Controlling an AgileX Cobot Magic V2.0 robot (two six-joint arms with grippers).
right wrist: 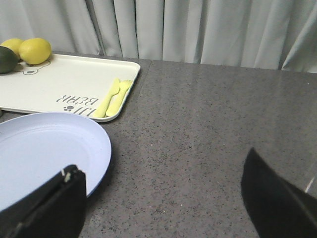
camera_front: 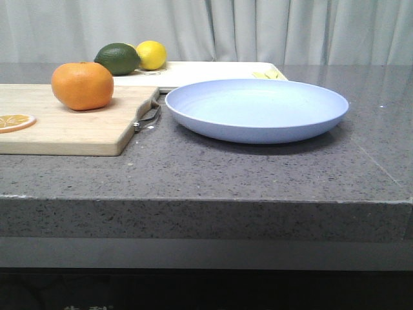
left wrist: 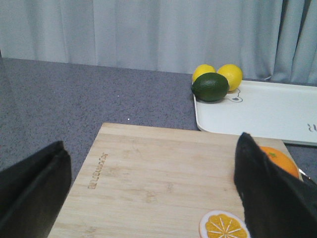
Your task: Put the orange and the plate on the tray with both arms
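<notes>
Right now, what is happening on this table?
Nothing is held yet. The orange sits on the wooden cutting board, near an orange slice. The plate lies on the counter, in front of the tray. The tray carries two lemons, a dark green fruit and yellow cutlery. The left gripper and right gripper are both open.

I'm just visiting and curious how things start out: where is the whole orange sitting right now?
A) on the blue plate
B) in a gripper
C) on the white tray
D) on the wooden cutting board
D: the orange rests on the wooden cutting board, left of the plate.
</notes>
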